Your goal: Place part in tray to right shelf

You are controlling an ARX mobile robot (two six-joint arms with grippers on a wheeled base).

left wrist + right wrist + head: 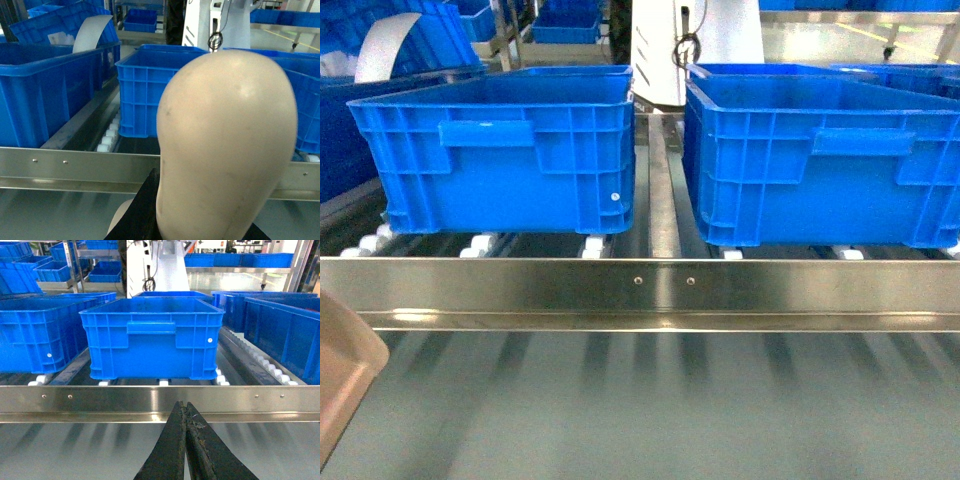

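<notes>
Part (227, 145) pinched at its near end by left end effector (145, 215), blocking that view; only its corner shows at head view's near left. Part visible. Right end effector (185, 440) pressed together, empty. Risk: part clips shelf rail (650, 285) or near crate (505, 150); it may slide out.

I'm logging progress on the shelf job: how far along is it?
Done: nothing visibly delivered. In hand: the left tool carries the part, facing the shelf rail. The part is visible. The right tool is shut, empty. Left: setting it on the shelf.
</notes>
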